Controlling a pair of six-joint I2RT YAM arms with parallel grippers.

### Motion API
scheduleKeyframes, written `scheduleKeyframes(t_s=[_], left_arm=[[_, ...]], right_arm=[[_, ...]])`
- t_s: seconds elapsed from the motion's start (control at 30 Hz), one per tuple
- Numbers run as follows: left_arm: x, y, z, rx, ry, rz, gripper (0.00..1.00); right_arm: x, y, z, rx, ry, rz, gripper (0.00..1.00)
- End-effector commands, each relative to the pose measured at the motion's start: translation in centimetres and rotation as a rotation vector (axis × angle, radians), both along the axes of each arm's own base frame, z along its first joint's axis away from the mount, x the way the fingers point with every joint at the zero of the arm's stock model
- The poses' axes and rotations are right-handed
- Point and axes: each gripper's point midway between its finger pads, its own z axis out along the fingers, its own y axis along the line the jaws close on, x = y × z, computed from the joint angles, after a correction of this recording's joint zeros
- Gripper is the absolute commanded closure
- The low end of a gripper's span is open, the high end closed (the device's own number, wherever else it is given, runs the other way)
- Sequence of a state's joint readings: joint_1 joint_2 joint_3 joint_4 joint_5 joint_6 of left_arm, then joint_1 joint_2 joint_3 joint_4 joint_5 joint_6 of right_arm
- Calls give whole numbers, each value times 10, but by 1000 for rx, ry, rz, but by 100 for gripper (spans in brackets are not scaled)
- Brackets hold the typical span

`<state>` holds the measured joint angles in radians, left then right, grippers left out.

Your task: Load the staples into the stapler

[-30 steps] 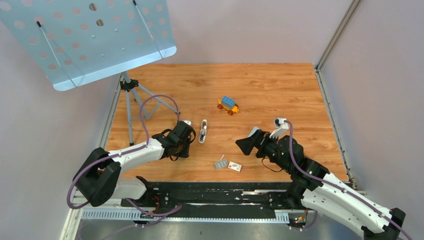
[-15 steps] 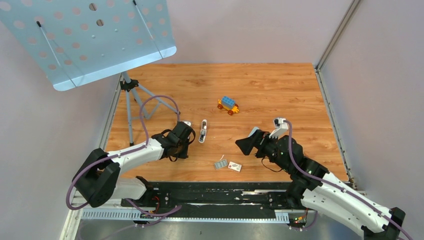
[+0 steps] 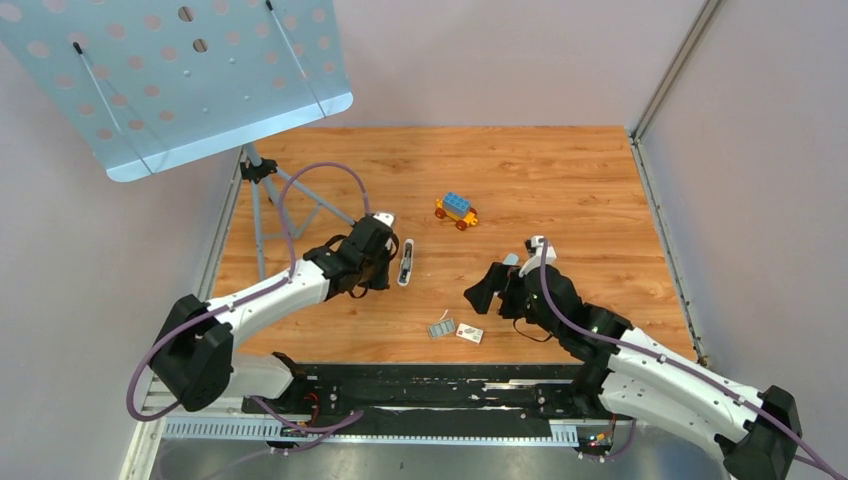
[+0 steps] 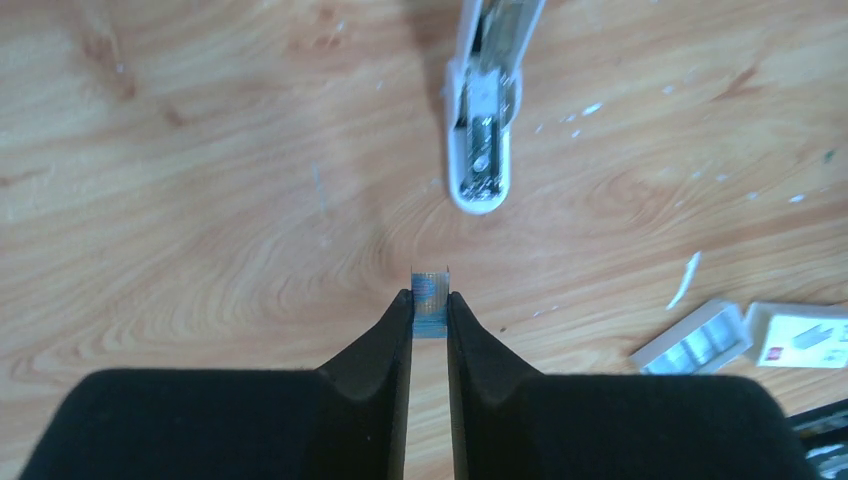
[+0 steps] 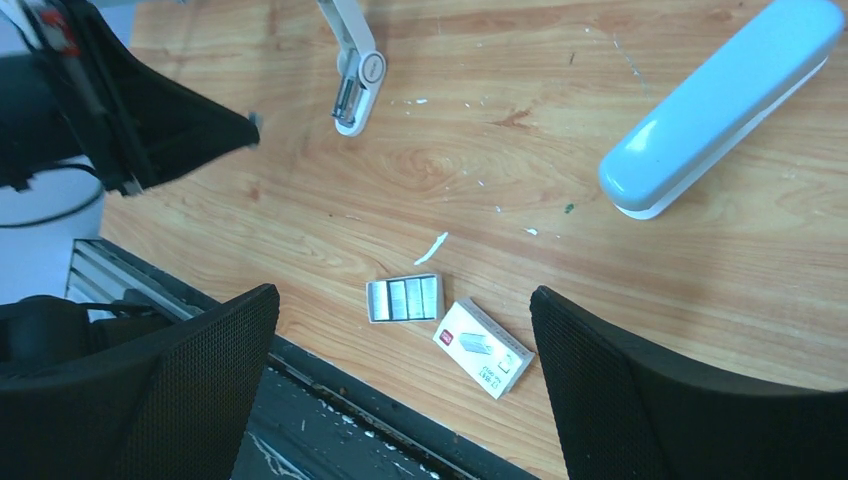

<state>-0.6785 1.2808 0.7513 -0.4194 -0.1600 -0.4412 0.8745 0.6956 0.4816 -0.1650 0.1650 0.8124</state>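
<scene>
Left gripper (image 4: 430, 302), clamped on a staple strip (image 4: 431, 285), had advanced toward the stapler (image 4: 485, 150); right gripper (image 5: 405, 300), jaws wide apart, had lowered over the scuffed wooden table (image 3: 580, 180).

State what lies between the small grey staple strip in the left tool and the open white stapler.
Only bare wooden tabletop separates staple strip and stapler; the left wrist view shows it.
</scene>
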Motion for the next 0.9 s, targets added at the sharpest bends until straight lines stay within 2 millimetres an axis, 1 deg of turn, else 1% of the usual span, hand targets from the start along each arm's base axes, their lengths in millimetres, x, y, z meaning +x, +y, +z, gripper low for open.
scheduleKeyframes(t_s=[0.0,0.17,0.33,0.47,0.63,0.87], left_arm=[[22,-26,16,-44,-36,-45,83],[41,-46,18,-58,-37,-69,83],[52,-58,11,-64,-35,-84,83],[56,-60,3,-45,-37,-104,84],[55,-59,-7,-30,-28,-128,84],[56,-62,-10,-35,-33,-146,84]], right_arm=[[3,0,4,-41,-3,16,0],[6,-1,4,-75,-11,20,0],[9,-7,9,-88,-42,-3,0],[12,-10,11,-97,-58,-15,0],[13,-12,11,-104,-60,-20,1],[15,-11,12,-112,-60,-22,1]])
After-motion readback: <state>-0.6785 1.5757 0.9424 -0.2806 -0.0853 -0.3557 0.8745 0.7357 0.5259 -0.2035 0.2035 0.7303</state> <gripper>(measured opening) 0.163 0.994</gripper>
